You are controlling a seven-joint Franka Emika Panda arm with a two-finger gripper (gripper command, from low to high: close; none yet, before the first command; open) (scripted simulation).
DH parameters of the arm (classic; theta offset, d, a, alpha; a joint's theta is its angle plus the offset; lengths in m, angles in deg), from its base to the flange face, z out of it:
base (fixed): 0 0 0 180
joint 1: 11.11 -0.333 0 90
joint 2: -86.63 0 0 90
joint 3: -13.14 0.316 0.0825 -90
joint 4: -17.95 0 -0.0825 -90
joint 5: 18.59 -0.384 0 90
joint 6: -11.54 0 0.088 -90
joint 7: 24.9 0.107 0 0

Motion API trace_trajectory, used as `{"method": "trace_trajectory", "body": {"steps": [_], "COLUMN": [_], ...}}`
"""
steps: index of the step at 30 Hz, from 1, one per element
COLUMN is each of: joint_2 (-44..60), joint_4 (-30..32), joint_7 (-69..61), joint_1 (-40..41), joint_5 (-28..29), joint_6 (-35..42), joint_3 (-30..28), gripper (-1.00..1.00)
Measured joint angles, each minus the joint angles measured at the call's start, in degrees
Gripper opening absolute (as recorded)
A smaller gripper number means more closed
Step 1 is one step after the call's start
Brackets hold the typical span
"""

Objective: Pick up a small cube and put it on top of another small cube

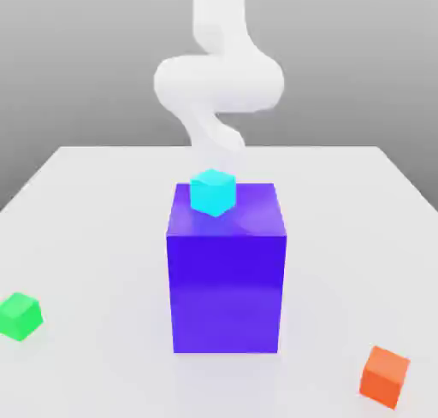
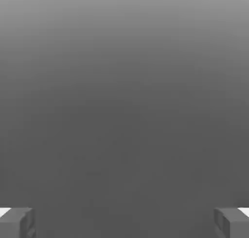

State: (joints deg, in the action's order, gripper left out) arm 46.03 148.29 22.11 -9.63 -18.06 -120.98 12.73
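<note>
Cyan cube point(image 1: 213, 193), equal-sided, 1 upright edge toward the exterior view; gripper point(image 2: 124, 223) wide open, empty

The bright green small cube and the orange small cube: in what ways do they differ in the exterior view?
The bright green small cube is green, while the small orange cube is orange. The green cube is near the exterior view's left edge; the orange cube is toward its right. The green cube sits farther from the camera than the orange cube, which is lower in the picture. Both are plain cubes resting on the pale table.
</note>
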Motion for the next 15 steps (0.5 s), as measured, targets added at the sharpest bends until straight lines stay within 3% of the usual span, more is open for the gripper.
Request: {"method": "trace_trajectory", "body": {"steps": [15], "joint_2": [31.5], "joint_4": [-8.7], "joint_7": [5.5], "joint_1": [7.2], "joint_5": [0.8], "joint_6": [-4.3], "joint_3": [-5.1], "gripper": [0.0]}}
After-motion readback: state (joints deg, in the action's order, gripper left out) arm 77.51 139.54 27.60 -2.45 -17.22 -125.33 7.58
